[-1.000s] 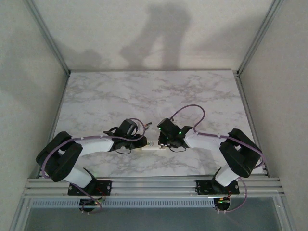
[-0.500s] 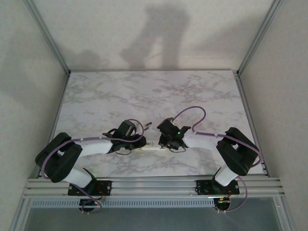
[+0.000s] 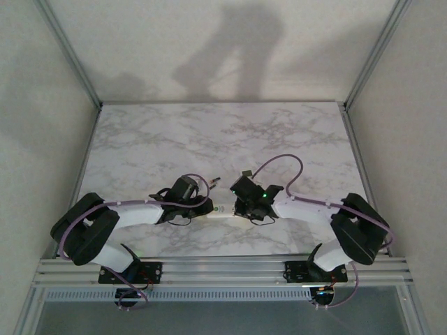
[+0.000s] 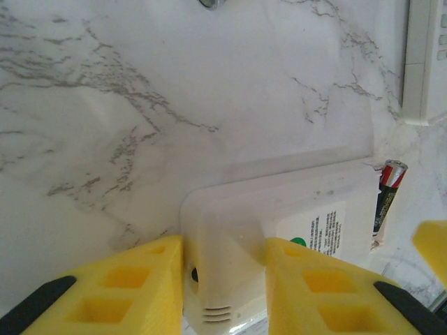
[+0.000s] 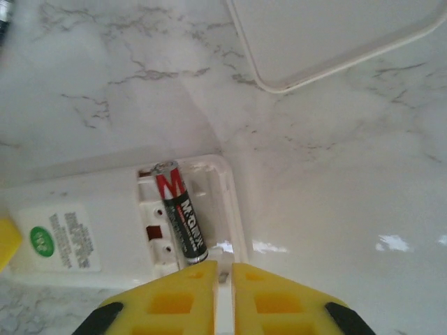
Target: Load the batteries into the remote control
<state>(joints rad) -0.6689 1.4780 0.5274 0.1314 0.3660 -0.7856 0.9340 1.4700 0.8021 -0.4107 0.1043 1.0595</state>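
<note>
The white remote control [image 3: 222,215] lies back-up on the marble between the two grippers. My left gripper [image 4: 223,250] is shut on its closed end, a yellow finger [image 4: 133,286] pressed on each side. One of the batteries [image 5: 180,220], dark with a red end, lies in the open recess [image 5: 209,202] and is also seen from the left wrist [image 4: 387,192]. My right gripper [image 5: 223,279] hovers at the recess end with its fingers almost touching and nothing between them. A small slim thing, seemingly the second battery [image 3: 216,183], lies on the table just behind.
A flat white plate with a rounded corner [image 5: 328,35] lies on the marble just beyond the remote. Purple cables [image 3: 279,164] loop over both wrists. Metal frame rails [image 3: 223,269] run along the near edge.
The right arm's elbow has swung outward to the right and its wrist has shifted slightly at the remote's end. The left gripper and the remote have stayed put.
</note>
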